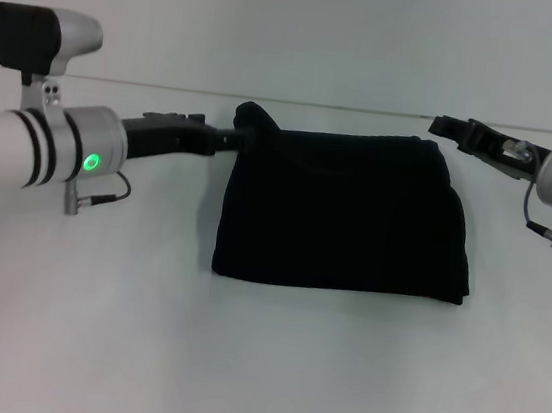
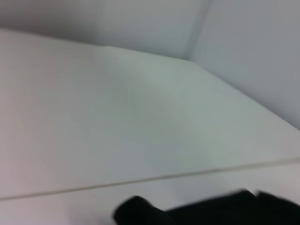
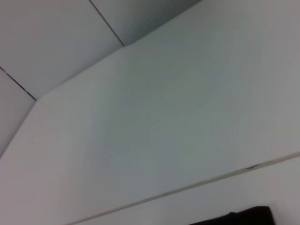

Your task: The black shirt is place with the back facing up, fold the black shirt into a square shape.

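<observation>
White table [image 1: 266, 367], pale wall [image 1: 298, 28] behind, folded black shirt [image 1: 346, 210] centred

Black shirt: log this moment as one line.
black shirt: folded, roughly square | left gripper: at far-left corner | right gripper: off far-right corner, apart

My black shirt [image 1: 341, 210] lies folded into a rough square in the middle of the table, its far left corner lifted.
</observation>
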`<state>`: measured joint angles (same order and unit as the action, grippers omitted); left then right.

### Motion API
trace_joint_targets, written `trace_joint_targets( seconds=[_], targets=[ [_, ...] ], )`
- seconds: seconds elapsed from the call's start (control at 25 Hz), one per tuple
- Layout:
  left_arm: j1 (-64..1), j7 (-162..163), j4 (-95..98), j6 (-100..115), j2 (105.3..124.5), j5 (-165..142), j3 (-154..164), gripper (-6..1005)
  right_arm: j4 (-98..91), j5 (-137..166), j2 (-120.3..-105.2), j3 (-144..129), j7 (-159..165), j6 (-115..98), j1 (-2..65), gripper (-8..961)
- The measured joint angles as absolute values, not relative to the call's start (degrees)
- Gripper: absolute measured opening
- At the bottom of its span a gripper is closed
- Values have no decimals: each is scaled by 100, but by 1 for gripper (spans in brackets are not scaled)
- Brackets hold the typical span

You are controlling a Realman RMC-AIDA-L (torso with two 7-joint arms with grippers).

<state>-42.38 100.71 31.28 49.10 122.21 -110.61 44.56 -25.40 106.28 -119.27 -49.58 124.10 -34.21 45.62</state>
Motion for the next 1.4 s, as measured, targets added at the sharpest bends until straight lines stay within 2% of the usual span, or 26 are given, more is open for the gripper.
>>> trace_joint_targets(
  seconds=[0.16,0.44,0.64,0.72,0.96,1.4],
  targets=[
    [-4598,10739,2700,4263,12193,-11074,4475,915,-2648,10584,-11908,-4960,12326,-3547,4456,590],
    [-4872,10695,2560,3659,12413,-11056,4503,912,-2746,10581,-11854,-4965,12083,-3840,4471,588],
    [-4959,10468,2543,3534,12422,-10885,4481,910,-2782,10582,-11847,-4966,11977,-3895,4486,586],
    [-4965,10123,2521,3507,12424,-10620,4496,773,-2783,10581,-11854,-4972,11963,-3899,4490,585],
    [-5146,9247,2112,3462,12436,-10418,4501,541,-2776,10582,-11922,-4997,11960,-3958,4469,583],
    [-5248,8270,1506,3274,12446,-9884,4492,306,-2757,10568,-11963,-4988,11961,-4149,4501,580]
  ],
)
